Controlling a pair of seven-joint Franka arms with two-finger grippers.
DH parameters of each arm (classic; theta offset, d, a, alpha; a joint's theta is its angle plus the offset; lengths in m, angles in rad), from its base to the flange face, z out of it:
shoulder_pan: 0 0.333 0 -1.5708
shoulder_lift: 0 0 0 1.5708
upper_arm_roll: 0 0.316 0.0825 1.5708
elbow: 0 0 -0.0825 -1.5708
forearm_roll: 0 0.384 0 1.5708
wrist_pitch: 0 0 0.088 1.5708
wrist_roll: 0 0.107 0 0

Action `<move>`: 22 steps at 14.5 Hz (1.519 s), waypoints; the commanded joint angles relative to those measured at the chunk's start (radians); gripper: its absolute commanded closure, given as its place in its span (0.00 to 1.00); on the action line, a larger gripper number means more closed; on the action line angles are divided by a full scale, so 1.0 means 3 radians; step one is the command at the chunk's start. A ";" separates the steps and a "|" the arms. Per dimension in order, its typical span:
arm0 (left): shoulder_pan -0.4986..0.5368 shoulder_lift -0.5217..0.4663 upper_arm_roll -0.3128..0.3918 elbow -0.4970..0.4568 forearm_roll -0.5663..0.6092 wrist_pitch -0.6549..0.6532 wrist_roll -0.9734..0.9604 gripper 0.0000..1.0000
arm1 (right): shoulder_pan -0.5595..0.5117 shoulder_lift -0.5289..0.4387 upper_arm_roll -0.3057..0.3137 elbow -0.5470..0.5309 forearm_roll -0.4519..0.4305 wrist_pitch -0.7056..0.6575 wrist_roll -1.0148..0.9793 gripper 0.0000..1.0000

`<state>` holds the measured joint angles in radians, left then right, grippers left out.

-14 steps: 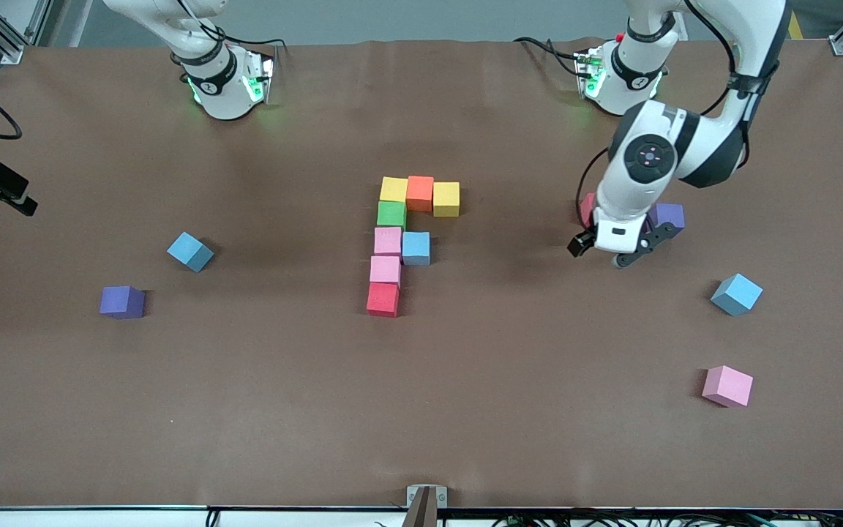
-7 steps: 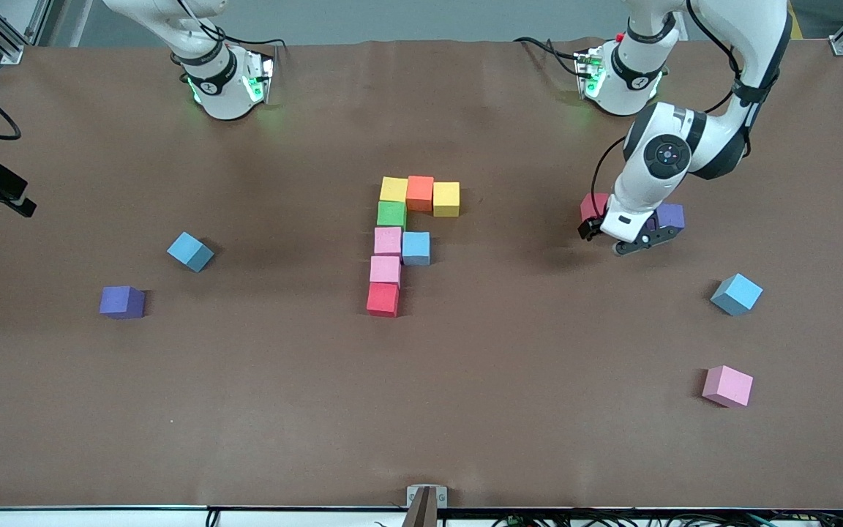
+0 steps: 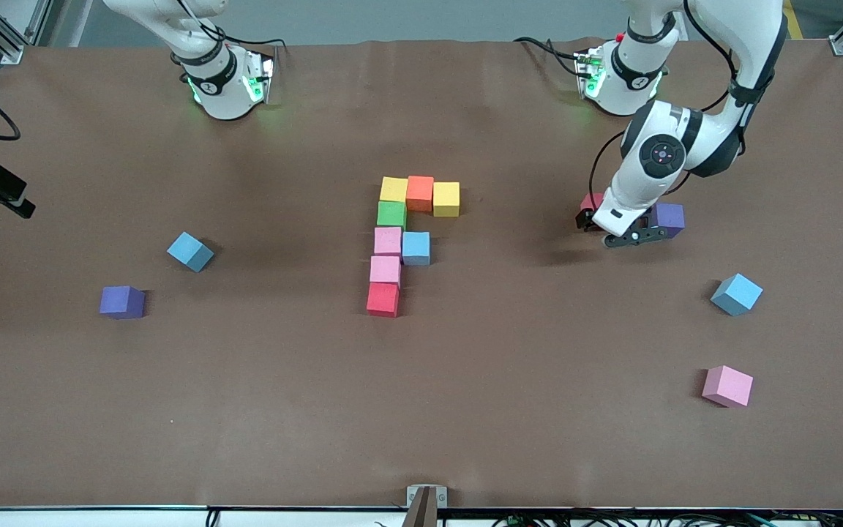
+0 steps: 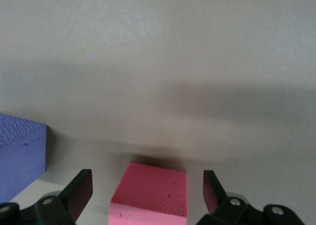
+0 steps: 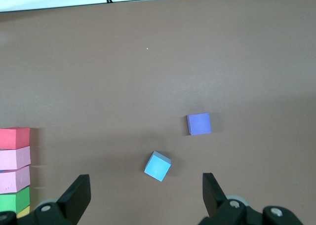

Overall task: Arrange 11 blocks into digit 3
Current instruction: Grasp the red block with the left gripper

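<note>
— How many blocks (image 3: 399,241) can you count?

— Eight joined mid-table, six loose, including two purple cubes (image 3: 122,301).

— Grippers?

— Your left gripper (image 4: 148,198) straddles a red block (image 4: 150,195), fingers spread; right gripper (image 5: 146,198) spread, waiting. Brown table (image 3: 319,395).

Arms: glossy white shells, black joint bands, round black end cap on left arm (image 3: 660,154)
Bases: green lights, black cables
Gripper fingers (image 4: 79,194): flat matte black, silver screws

no readable text, no labels, no brands, no numbers on anything in view
</note>
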<state>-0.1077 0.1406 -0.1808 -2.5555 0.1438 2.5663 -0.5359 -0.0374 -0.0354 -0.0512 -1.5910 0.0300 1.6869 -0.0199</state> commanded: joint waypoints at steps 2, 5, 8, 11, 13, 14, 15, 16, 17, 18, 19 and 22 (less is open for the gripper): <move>0.0011 0.0002 -0.0021 -0.0097 0.0058 0.0041 0.0022 0.02 | -0.0023 -0.0025 0.0028 -0.0020 -0.0044 -0.0008 0.0036 0.00; 0.0011 0.0012 -0.0026 -0.0128 0.0032 0.0046 0.0002 0.03 | -0.0024 -0.0025 0.0028 -0.0020 -0.0044 -0.0014 0.0036 0.00; 0.0011 0.0012 -0.0031 -0.0154 0.0027 0.0041 -0.0003 0.05 | -0.0018 -0.0025 0.0028 -0.0020 -0.0049 -0.0014 0.0036 0.00; 0.0006 0.0027 -0.0062 -0.0149 0.0012 0.0041 -0.0013 0.14 | -0.0018 -0.0025 0.0028 -0.0020 -0.0054 -0.0008 0.0025 0.00; -0.0004 0.0043 -0.0087 -0.0154 -0.0014 0.0036 -0.0029 0.25 | -0.0013 -0.0025 0.0028 -0.0025 -0.0069 -0.0003 0.0025 0.00; -0.0004 0.0068 -0.0118 -0.0149 -0.0060 0.0036 -0.0029 0.33 | -0.0013 -0.0030 0.0028 -0.0030 -0.0069 -0.0008 0.0025 0.00; -0.0009 0.0068 -0.0128 -0.0144 -0.0095 0.0036 -0.0034 0.43 | -0.0013 -0.0030 0.0028 -0.0035 -0.0074 -0.0008 0.0025 0.00; -0.0004 0.0063 -0.0144 -0.0133 -0.0116 0.0031 -0.0039 0.51 | -0.0013 -0.0025 0.0033 -0.0040 -0.0069 -0.0008 0.0025 0.00; -0.0014 0.0063 -0.0149 -0.0103 -0.0147 0.0026 -0.0069 0.56 | 0.0002 -0.0025 0.0033 -0.0040 -0.0074 -0.0008 0.0025 0.00; -0.0029 0.0068 -0.0149 -0.0057 -0.0162 0.0026 -0.0130 0.62 | 0.0032 -0.0030 0.0033 -0.0055 -0.0074 -0.0014 0.0025 0.00; -0.0040 0.0089 -0.0154 0.0014 -0.0167 0.0016 -0.0232 0.65 | 0.0038 -0.0030 0.0033 -0.0055 -0.0074 -0.0019 0.0025 0.00; -0.0050 0.0282 -0.0276 0.0493 -0.0254 -0.0117 -0.0742 0.66 | 0.0048 -0.0035 0.0038 -0.0066 -0.0074 -0.0024 0.0025 0.00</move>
<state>-0.1138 0.1645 -0.2345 -2.5219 0.1014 2.5676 -0.6665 -0.0275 -0.0336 -0.0433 -1.5941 0.0277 1.6795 -0.0202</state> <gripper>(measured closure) 0.441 0.000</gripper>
